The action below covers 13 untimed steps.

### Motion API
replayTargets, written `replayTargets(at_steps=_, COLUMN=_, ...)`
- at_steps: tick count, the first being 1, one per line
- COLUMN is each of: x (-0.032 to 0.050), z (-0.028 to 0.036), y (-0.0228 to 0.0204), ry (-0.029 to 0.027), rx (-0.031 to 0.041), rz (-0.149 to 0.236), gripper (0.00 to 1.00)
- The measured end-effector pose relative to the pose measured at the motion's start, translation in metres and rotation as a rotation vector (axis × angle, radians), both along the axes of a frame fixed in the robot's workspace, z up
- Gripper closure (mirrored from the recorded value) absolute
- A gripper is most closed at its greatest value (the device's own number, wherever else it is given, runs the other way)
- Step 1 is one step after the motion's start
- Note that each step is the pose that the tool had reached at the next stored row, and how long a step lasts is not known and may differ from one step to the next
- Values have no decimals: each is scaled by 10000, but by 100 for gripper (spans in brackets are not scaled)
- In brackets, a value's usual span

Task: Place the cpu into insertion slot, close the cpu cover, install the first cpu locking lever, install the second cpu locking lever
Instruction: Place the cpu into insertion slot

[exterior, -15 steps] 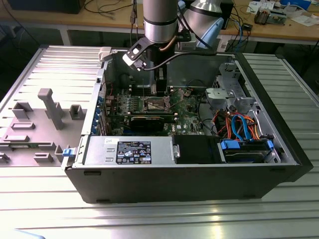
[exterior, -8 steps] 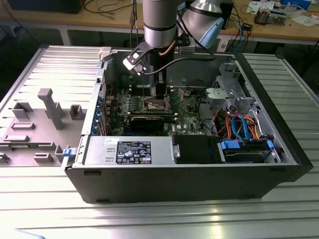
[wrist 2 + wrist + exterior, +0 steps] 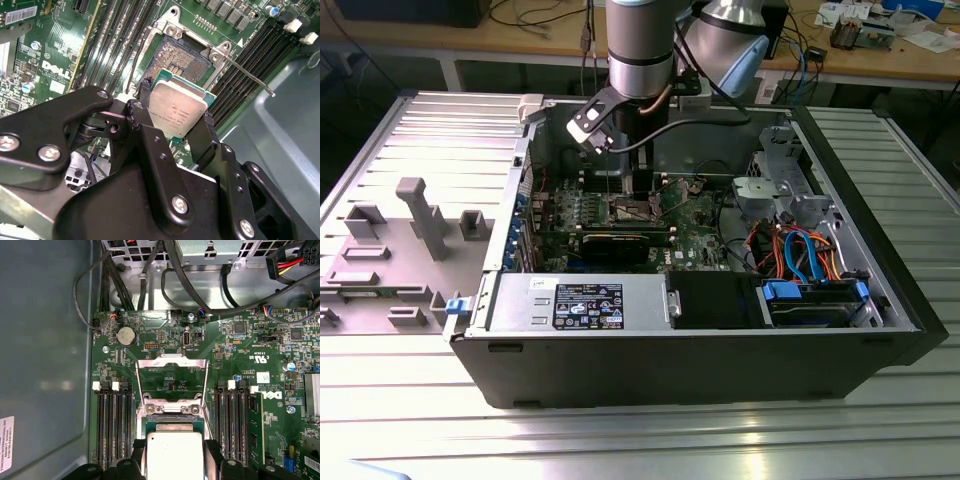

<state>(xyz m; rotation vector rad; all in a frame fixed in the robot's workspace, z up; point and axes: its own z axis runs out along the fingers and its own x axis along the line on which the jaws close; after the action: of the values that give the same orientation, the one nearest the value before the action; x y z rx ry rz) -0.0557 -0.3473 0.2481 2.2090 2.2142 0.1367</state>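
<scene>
My gripper [image 3: 176, 114] is shut on the cpu [image 3: 177, 106], a flat square chip with a dull silver top and a green edge, gripped by two opposite sides. The chip hangs a little above the insertion slot [image 3: 182, 56], whose dark pin grid lies bare. In the first wrist view the cpu [image 3: 173, 456] sits between the black fingers [image 3: 213, 456]. Beyond it the cpu cover [image 3: 171, 363] stands swung up and open. A thin locking lever [image 3: 248, 74] sticks out sideways from the socket, unlatched. In the exterior view the gripper [image 3: 638, 192] reaches down into the computer case over the green board.
Long black memory slots [image 3: 115, 45] flank the socket on both sides. A black card [image 3: 620, 245] lies in front of it. The power supply [image 3: 585, 300], a drive bay with blue clips [image 3: 815, 300] and bundled cables [image 3: 800, 248] crowd the case. A grey fixture tray [image 3: 410, 230] stands outside.
</scene>
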Motion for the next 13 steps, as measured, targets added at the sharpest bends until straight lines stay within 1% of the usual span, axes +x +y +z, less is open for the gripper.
replayTargets(at_steps=6, x=0, z=0, y=0, ry=0, rx=0, rz=0, gripper=45)
replayTargets(at_steps=9, x=0, z=-12, y=0, ry=-2, rx=3, rz=0, gripper=45)
replayTargets(at_steps=11, x=0, z=-28, y=-1, ry=0, rx=39, rz=0, gripper=45)
replayTargets(at_steps=12, x=0, z=-37, y=0, ry=1, rx=84, rz=1, gripper=45)
replayTargets(at_steps=13, x=0, z=-46, y=0, ry=-1, rx=107, rz=1, gripper=45)
